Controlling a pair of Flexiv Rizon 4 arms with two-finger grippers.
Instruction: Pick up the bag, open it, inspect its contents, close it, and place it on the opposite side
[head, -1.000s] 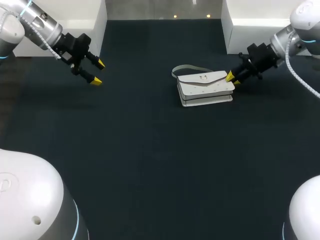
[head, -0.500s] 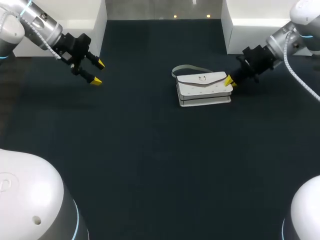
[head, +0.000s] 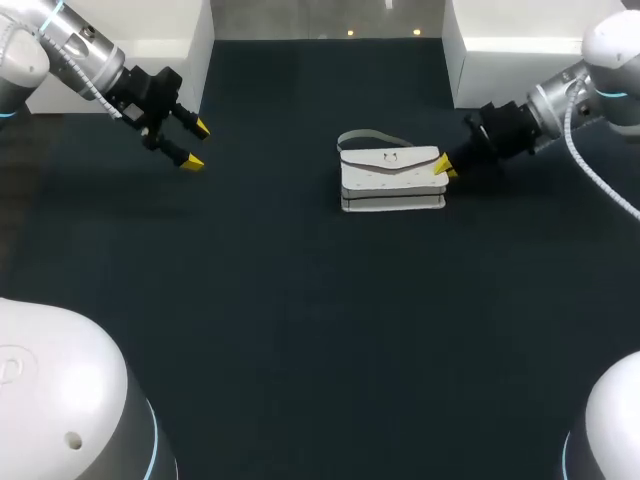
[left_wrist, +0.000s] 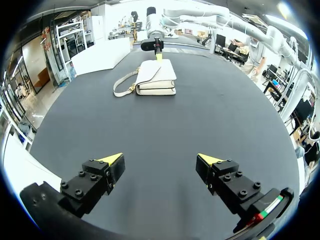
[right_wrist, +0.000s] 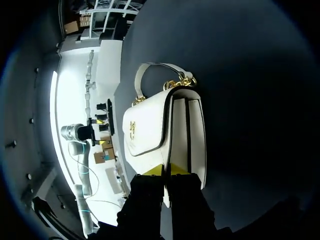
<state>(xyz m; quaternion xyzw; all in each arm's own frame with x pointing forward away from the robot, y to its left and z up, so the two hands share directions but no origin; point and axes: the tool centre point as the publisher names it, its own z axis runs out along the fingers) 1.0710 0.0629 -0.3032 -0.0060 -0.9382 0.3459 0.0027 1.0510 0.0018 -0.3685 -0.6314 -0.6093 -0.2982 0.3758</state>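
Note:
A white flap bag (head: 392, 180) with a pale strap (head: 365, 138) and gold chain links lies on the dark table, right of the middle. My right gripper (head: 441, 168) is at the bag's right end with its yellow tips pressed together. In the right wrist view the bag (right_wrist: 160, 125) stretches ahead of the gripper (right_wrist: 170, 170), and a thin white edge of its near end sits pinched between the tips. My left gripper (head: 197, 144) hangs open over the far left of the table, holding nothing. From the left wrist view the bag (left_wrist: 156, 77) lies far ahead of that gripper (left_wrist: 161, 160).
White blocks stand at the back left (head: 170, 30) and back right (head: 500, 50) of the table. The dark tabletop (head: 300, 330) spreads bare between the bag and the front edge.
My right gripper has closed at the bag's right end, and bag and gripper have shifted a little to the left. The left arm has not moved.

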